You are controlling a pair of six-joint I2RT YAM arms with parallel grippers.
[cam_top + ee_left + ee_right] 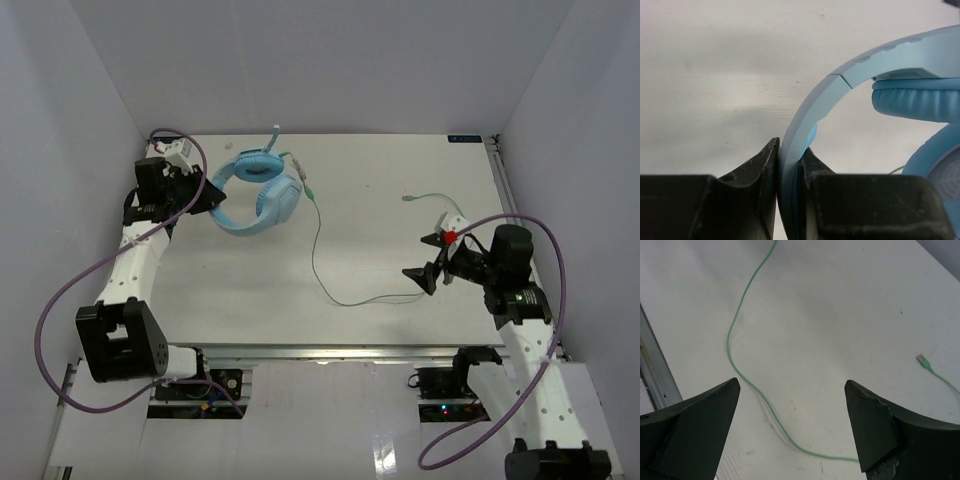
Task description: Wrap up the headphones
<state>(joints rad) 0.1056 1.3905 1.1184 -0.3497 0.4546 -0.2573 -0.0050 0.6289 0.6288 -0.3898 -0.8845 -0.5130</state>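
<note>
The light blue headphones (258,190) hang above the back left of the table. My left gripper (212,195) is shut on their curved headband (810,115), with the band pinched between both black fingers (760,170). A padded ear cup (915,102) shows to the right. The thin pale green cable (318,255) runs from the headphones towards the front, then right. My right gripper (425,258) hovers open over that stretch of cable (732,325), which runs well below its fingers. The cable's plug end (923,360) lies on the table beyond.
White walls enclose the table on three sides. A metal rail (330,352) runs along the front edge and another (505,190) along the right edge. Thick purple robot cables (50,310) loop beside both arm bases.
</note>
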